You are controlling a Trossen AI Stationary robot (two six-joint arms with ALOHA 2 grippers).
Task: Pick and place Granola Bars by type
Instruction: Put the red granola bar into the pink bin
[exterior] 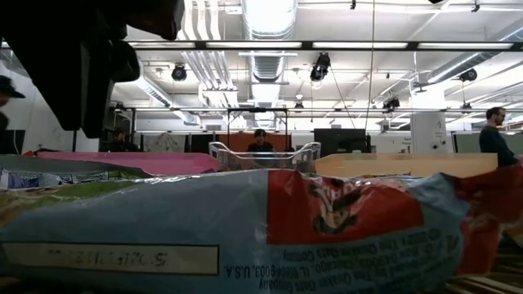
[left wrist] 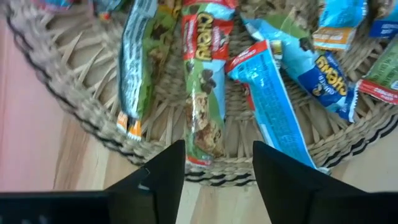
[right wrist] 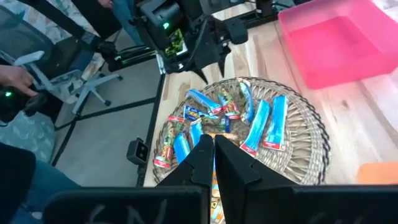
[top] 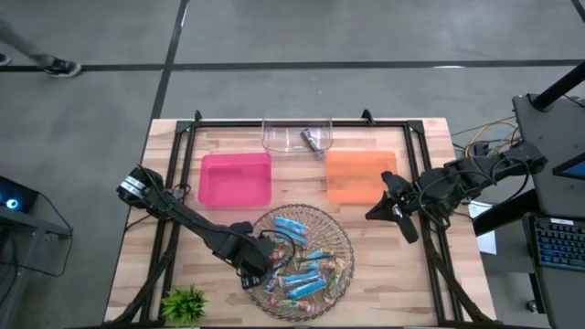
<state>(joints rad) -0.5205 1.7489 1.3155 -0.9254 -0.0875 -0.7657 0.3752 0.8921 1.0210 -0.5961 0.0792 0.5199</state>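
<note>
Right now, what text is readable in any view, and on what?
"Chewy": red-and-green bar in the basket, left wrist view.
"Chewy": blue bar nearby, same view.
"U.S.A": upside down on the blue wrapper filling the low view; its other print is blurred.
Bars in the high and right wrist views: too small to read.

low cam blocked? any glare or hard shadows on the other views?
Low view: a granola bar against the lens fills the lower half; ceiling lights glare above. Left wrist view: even light, mild sheen on wrappers in the basket, left gripper open above its rim. High view: flat light, no hard shadows; right gripper waits by the orange tray.
</note>
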